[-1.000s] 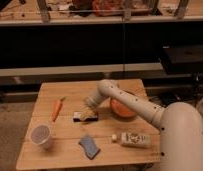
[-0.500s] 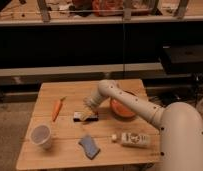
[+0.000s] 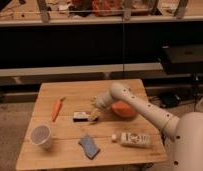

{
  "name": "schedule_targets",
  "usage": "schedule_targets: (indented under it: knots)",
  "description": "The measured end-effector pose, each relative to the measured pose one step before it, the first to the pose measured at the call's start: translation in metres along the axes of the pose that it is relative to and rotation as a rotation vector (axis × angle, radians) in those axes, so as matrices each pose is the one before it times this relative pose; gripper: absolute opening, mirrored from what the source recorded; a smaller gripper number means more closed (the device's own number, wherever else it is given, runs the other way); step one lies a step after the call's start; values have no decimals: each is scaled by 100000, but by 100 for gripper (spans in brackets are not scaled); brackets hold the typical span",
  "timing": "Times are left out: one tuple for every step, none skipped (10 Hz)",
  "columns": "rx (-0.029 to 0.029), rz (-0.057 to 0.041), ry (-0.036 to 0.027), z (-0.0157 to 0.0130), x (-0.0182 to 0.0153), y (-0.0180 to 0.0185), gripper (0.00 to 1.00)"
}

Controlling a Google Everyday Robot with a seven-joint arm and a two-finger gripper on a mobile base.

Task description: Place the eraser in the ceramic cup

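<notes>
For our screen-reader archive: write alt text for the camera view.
The robot's hand is beside the eraser on a wooden table; the ceramic cup stands at a near corner. A carrot, orange bowl, blue-grey pad and bottle lie there.

Counted on one wooden table [image 3: 122,90]: one eraser [image 3: 81,116], one ceramic cup [image 3: 40,135], one carrot [image 3: 57,108], one blue sponge pad [image 3: 89,146], one orange bowl [image 3: 125,109], one white bottle [image 3: 131,139]. One gripper [image 3: 95,114], low over the tabletop, just beside the eraser.
</notes>
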Motion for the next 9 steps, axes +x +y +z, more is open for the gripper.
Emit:
schedule_targets:
  knots:
    - [180,-2868,1122,72,-286,218,80]
    - [30,-2283,1002,43,-194,164,80]
    - [4,-2541,1115,10,-64,223,80]
    - [-43,-3164,1297,-3,-66,292,80]
    - [-66,-1589,671,10,-13,120,80]
    - [-425,-2311,1169,104,9,202,78]
    - [-371,-1844,826,113,-32,169,70]
    - [232,-762,-894,-64,111,98,60]
    - [99,-565,-1177,4,101,129,52]
